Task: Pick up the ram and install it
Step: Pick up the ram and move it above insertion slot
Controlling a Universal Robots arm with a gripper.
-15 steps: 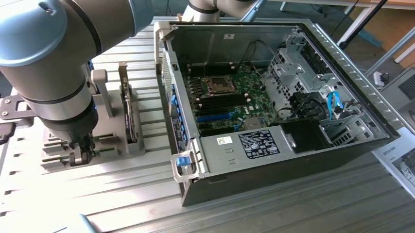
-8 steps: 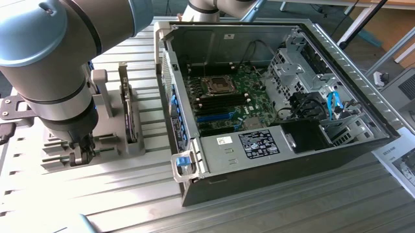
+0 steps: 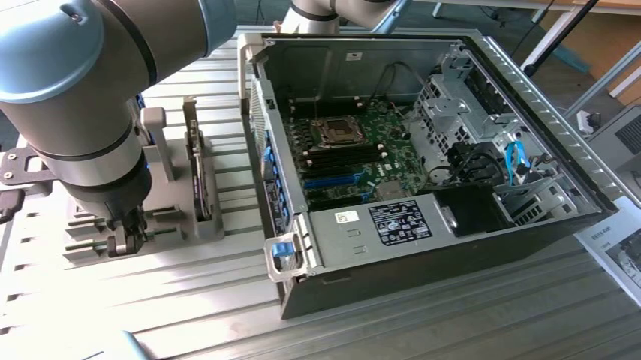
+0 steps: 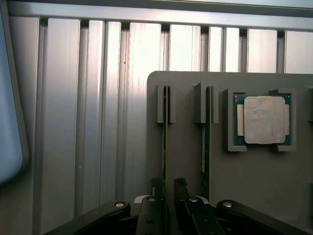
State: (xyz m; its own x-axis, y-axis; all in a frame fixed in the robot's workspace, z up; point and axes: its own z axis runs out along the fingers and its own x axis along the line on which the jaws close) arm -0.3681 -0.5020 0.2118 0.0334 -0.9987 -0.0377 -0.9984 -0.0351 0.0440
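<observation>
We note the gripper slightly open, straddling the middle of the ram. We count two sticks, on edge in parallel slots of a grey holder on the slatted desk, with the second ram just beside the first. One processor lies flat past that. One open computer case stands nearby.
</observation>
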